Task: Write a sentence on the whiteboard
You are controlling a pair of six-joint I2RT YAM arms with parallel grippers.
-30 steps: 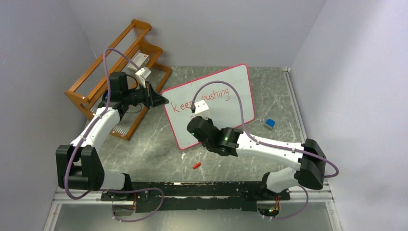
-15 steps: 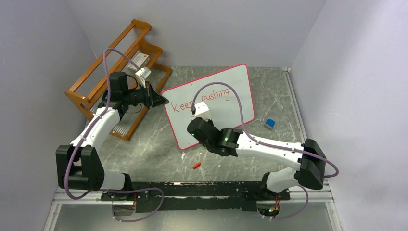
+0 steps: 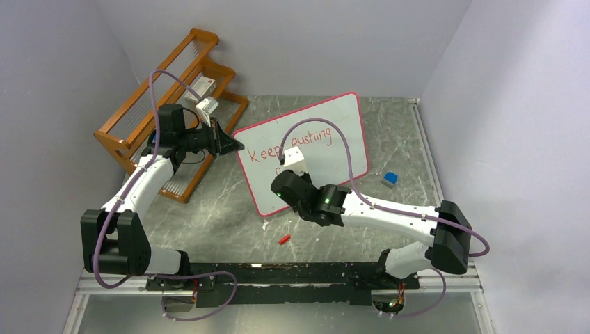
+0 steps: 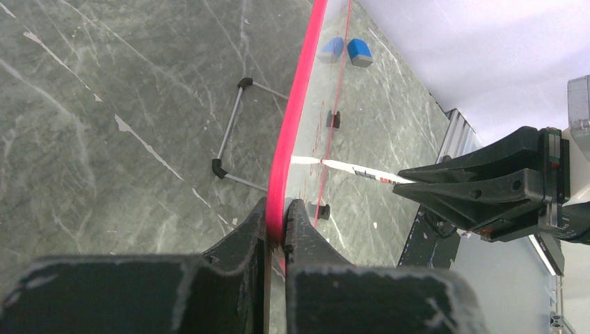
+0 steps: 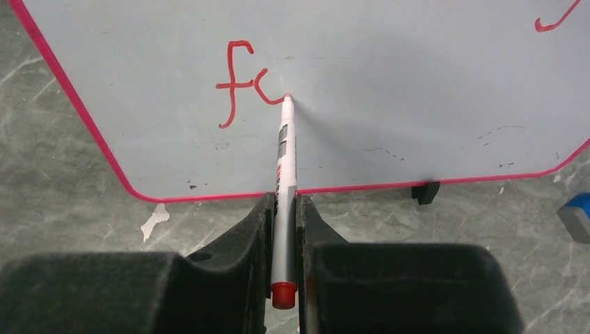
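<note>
**Item 1: right gripper** (image 5: 282,202). Jaws closed on a marker (image 5: 284,174). Its red end plug faces the wrist, and its tip, at 12 o'clock, touches the whiteboard (image 5: 417,76).

**Item 2: left gripper** (image 4: 276,212). Jaws pinched on the board's red-pink frame, at its 9 o'clock corner in the top view.

**Step in hand (judged).** First word of the second line: the "f" is done and the next letter's curve is open.
- Close that curve into a round "o" with light, even tip pressure.
- Match its height to the "f".
- Travel toward 3 o'clock on a level baseline, where bare board remains.
- Keep the left pinch firm, so the board neither slides nor tips back.

**Item 3: the sentence** (image 3: 292,142). Thin red handwriting. The upper line reads "Keep pushing" and is partly crossed by the right arm's cable. The lower line is only begun.

**Item 4: whiteboard, condition.** Large and white, with rounded corners, a thin frame and small black feet. It stands mid-table with a wire support (image 4: 229,125) behind it.

**Nearby.**
- Blue eraser (image 3: 389,179), at the board's 3 o'clock, apart from it.
- Red cap (image 3: 284,239), at its 6 o'clock.
</note>
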